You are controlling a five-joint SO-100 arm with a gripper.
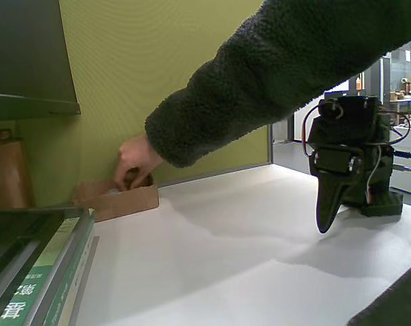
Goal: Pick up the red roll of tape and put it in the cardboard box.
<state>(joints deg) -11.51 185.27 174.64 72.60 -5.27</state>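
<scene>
The cardboard box (123,202) sits low against the green wall at the left of the white table. A person's hand (134,161) in a dark fleece sleeve reaches down into it. The red roll of tape is hidden from view; I cannot tell whether it is in the box or in the hand. My black gripper (326,227) hangs at the right, pointing straight down just above the table, far from the box. Its fingers form one closed wedge with nothing between them.
The person's sleeve (273,68) spans the upper middle of the fixed view. A tall brown cylinder (5,175) stands at the far left under a dark shelf (25,61). Green-spined books (39,272) lie at the lower left. The arm's base (378,200) stands near the table's right edge.
</scene>
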